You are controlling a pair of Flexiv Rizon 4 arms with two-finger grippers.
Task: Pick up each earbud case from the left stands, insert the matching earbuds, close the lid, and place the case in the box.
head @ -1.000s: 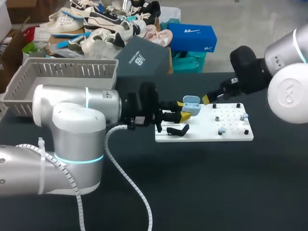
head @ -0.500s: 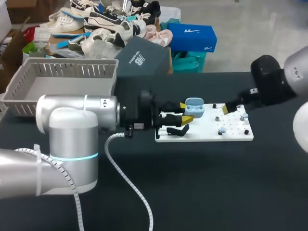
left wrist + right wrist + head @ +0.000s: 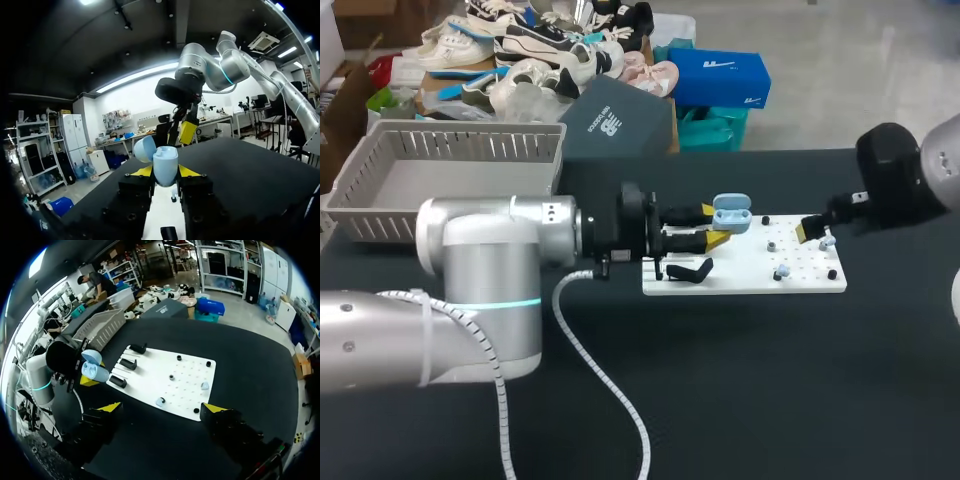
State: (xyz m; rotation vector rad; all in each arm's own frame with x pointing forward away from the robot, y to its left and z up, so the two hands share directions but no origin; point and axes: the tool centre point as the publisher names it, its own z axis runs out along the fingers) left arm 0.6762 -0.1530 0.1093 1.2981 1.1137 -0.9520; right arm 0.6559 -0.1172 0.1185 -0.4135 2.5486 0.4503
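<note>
A light blue earbud case [image 3: 730,215] with its lid up is held in the air over the left part of the white board [image 3: 740,277]. My left gripper [image 3: 715,228] is shut on it. In the left wrist view the case [image 3: 165,165] sits between the yellow tips of the left gripper [image 3: 165,173], with the right gripper [image 3: 187,131] ahead. My right gripper [image 3: 815,230] hangs open over the board's right end. In the right wrist view the right gripper [image 3: 162,410] is above the board [image 3: 150,365], where small earbuds [image 3: 160,401] lie among the pegs.
Black stands [image 3: 690,270] sit on the board's left part, under the held case. A grey slatted basket [image 3: 450,165] stands at the table's back left. Small black pegs [image 3: 832,273] dot the board's right side. Dark table surface spreads in front of the board.
My left gripper has carried the case a little to the right. My right gripper has drawn away from the case to the board's right end.
</note>
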